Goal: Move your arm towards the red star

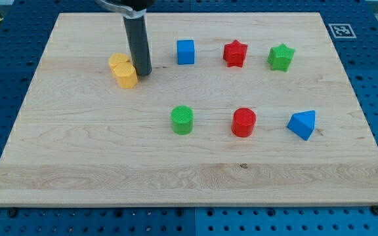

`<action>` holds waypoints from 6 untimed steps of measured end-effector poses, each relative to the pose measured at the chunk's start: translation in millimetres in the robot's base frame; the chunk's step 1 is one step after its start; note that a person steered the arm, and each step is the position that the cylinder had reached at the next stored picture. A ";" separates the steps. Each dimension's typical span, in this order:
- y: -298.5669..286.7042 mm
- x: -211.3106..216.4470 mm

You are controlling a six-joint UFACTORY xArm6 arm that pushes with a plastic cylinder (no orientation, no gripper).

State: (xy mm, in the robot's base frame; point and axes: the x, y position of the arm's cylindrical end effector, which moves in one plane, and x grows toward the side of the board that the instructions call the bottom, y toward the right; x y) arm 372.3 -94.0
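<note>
Dark rod beside the yellow block

Dark tool, a bare rod grasping nothing, has my tip [142, 72] touching the yellow block [123, 71]. Red star [235, 53] sits well right, between blue cube [186, 52] and green star [281, 57]. Wooden table [77, 151]; no legible writing.

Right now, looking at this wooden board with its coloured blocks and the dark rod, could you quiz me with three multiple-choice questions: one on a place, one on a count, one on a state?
1. What lies between the small blue cube and the green star block?
A. red star block
B. a yellow ball
C. nothing

2. How many red blocks are on the wooden board?
A. one
B. two
C. four

3. My tip is:
A. on the red star
B. beside the yellow block
C. off the board

Answers: 1 A, the red star sits between them in the top row. 2 B, the star and the red cylinder. 3 B, the rod's end stands against the yellow block's right side.
</note>
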 end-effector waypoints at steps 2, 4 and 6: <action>0.0 -28.7; 11.4 -98.7; 133.9 -140.3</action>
